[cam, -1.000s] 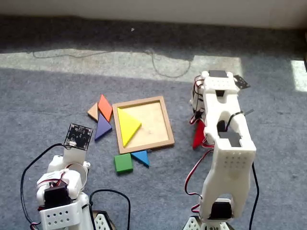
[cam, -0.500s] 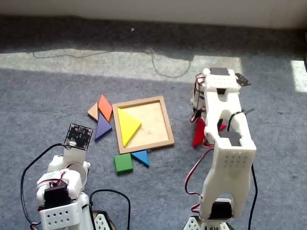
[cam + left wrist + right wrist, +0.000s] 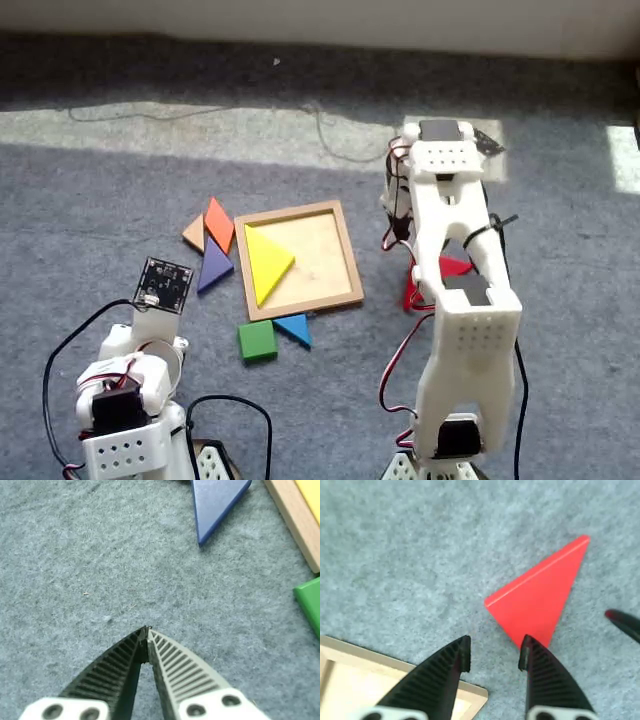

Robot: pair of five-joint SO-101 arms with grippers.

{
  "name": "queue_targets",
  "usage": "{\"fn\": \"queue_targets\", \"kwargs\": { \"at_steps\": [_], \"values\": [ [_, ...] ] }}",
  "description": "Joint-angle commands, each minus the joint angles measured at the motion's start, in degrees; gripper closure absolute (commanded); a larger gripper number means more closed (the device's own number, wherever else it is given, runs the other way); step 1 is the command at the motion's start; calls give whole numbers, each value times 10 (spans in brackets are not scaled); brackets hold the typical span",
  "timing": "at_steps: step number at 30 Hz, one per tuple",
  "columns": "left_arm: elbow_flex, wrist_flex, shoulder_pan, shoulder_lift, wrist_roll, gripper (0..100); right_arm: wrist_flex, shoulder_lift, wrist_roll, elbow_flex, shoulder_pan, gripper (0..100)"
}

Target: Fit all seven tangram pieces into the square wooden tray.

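Counting seated pieces: one of seven. Yellow triangle lying flat inside square wooden tray, toward its left rim. Outside, on grey carpet:

- Orange parallelogram, tan piece and dark blue triangle grouped just beside left rim.
- Green square and light blue triangle just beside near rim.
- Red triangle apart from right rim.

Right claw half open, one tip at red triangle's corner, nothing gripped. Left claw clenched, empty, above carpet near dark blue triangle. Six placements outstanding, judging by layout.
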Motion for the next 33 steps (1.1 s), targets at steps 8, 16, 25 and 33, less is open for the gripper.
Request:
{"fn": "queue_targets", "kwargs": {
  "at_steps": [8,16,25,33],
  "values": [
    [-15,-14,-1,-21,-4,989,-5,-5,23,-25,18,653],
    [-15,-14,-1,-21,-4,989,-102,-5,23,60,19,649],
    [-15,-14,-2,-21,-4,989,-159,-4,22,105,52,649],
    [-15,-14,-2,-21,-4,989,-157,-3,22,109,53,649]
  ]
}}
